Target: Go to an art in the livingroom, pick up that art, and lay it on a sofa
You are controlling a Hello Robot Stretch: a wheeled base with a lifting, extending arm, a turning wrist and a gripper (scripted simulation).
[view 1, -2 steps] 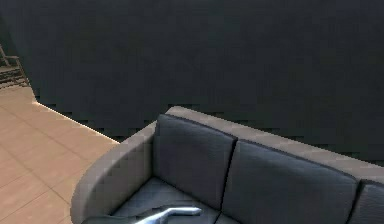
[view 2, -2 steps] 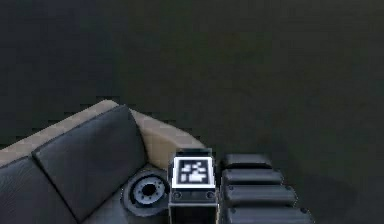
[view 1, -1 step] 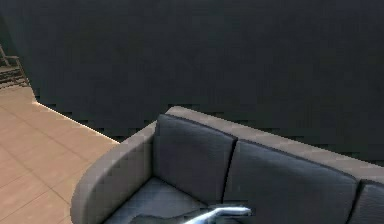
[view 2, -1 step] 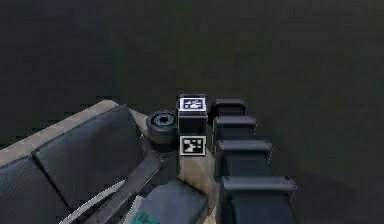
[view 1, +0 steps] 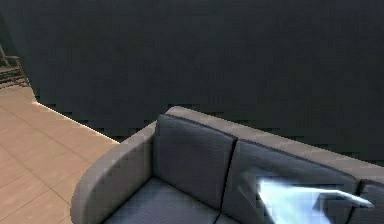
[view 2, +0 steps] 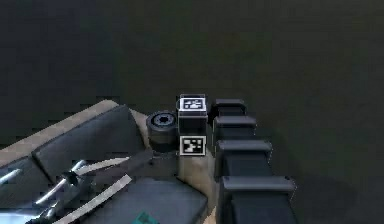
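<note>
With the grey sofa (view 2: 100, 128) just behind the claw (view 2: 80, 186), the job is looking nearly done, but I cannot tell if it is holding anything.

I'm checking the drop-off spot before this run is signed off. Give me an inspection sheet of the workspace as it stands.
Surface: grey sofa with seat and back cushions, against a dark wall.
Job's things: pale shiny object seen by the sofa; too unclear to name as the art.
Clutter: small teal patch at the arm side view's bottom edge, unidentified.
Grippers: gripper by the sofa; cannot tell whether it holds anything.
Cables: nothing seen.
Surroundings: wooden floor; rail-like frame at the forward view's top left.
</note>
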